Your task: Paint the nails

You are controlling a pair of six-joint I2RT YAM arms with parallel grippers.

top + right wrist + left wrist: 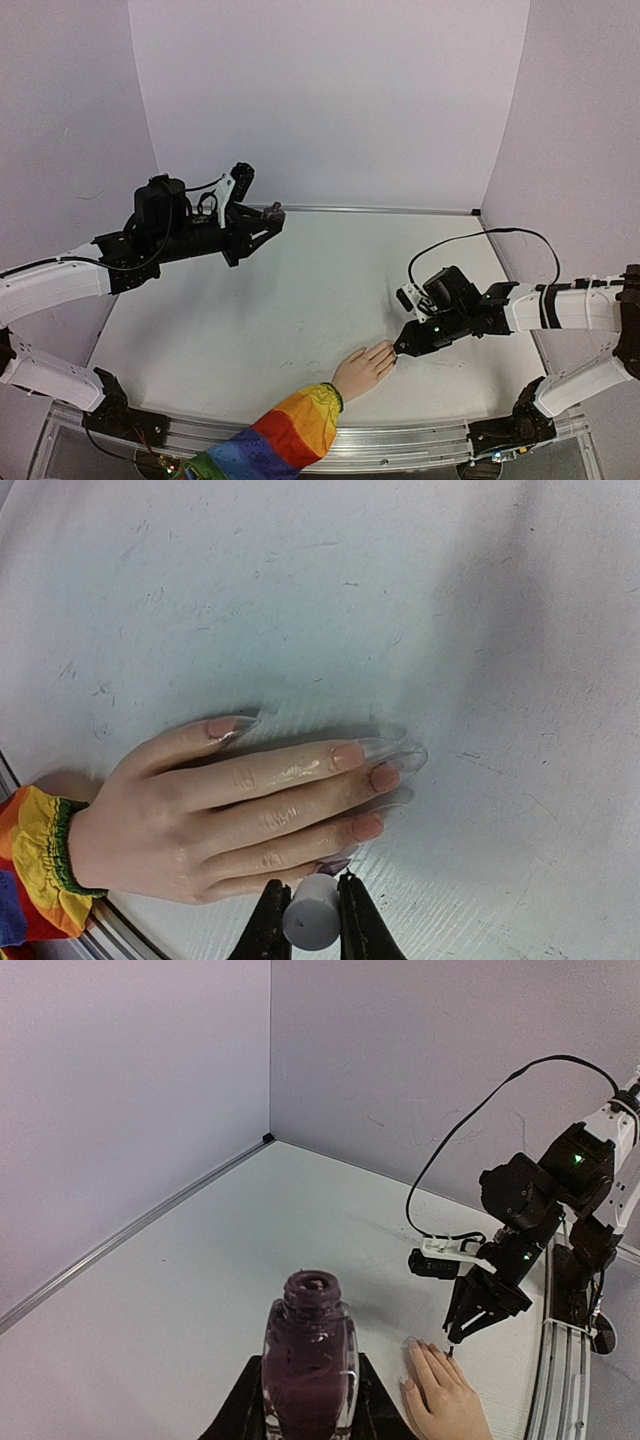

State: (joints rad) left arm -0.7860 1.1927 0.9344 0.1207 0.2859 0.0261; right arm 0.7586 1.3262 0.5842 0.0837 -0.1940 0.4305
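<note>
Soft even light, faint shadows, glare on nails (385, 776), overhead view bowed at edges, bottle (309, 1360) perhaps blurred

Quick count: two arms (left arm (60, 280) at 9 o'clock, right arm (570, 305) at 3), one fake hand (170, 820), five nails (385, 777), one bottle (308, 1360), one cap (310, 915).

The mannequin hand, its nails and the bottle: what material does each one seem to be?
The mannequin hand: probably silicone or soft plastic, peach, with wet-looking glints on its skin. The nails: long clear tips, likely plastic, as the table shows through them. The bottle: apparently glass, glossy and transparent, with dark purple polish inside.
</note>
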